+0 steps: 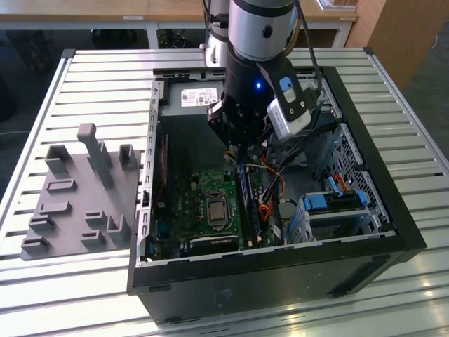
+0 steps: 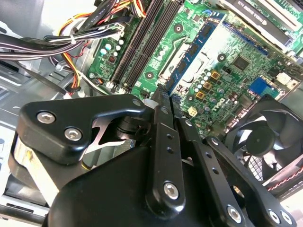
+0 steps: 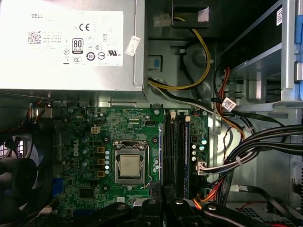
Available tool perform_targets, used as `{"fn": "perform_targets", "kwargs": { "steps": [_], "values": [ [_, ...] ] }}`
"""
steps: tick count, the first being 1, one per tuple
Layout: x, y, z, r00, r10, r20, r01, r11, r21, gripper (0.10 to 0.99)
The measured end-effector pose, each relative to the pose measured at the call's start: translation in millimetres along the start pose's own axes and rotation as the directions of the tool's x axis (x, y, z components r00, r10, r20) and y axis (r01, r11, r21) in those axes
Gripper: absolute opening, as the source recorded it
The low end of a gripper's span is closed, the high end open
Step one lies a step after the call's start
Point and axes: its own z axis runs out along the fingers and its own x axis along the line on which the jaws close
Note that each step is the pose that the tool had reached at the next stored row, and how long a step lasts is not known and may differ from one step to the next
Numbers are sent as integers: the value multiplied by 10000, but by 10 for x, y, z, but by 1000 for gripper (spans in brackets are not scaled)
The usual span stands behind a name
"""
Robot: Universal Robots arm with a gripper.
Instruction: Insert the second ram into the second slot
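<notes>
My gripper (image 1: 240,156) reaches down into the open computer case (image 1: 393,210), over the memory slots beside the processor. Its black fingers are shut on the second ram (image 1: 246,200), a thin blue stick running lengthwise along the slots. In the second wrist view the stick (image 2: 196,49) sticks out from the gripper (image 2: 166,94) and shows dark chips, passing in front of the processor socket. In the first wrist view it (image 3: 186,151) shows edge-on beside the long dark slots (image 3: 173,146), above the gripper (image 3: 163,208). The slots (image 2: 139,45) look dark and unfilled, except one that holds another blue stick. I cannot tell whether the stick touches a slot.
The power supply (image 3: 71,47) lies beyond the board. Cable bundles (image 3: 246,151) crowd the slots' far side from the processor (image 3: 130,166). A fan (image 2: 265,137) sits nearby. Blue-clipped drive bays (image 1: 337,203) fill the exterior view's right; a grey fixture plate (image 1: 77,196) lies at its left.
</notes>
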Motion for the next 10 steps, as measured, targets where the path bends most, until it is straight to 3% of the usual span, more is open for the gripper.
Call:
{"fn": "perform_targets", "kwargs": {
  "steps": [10],
  "values": [
    [0, 0, 43, 10000, 0, -1, 0, 10000, 2, 137]
  ]
}}
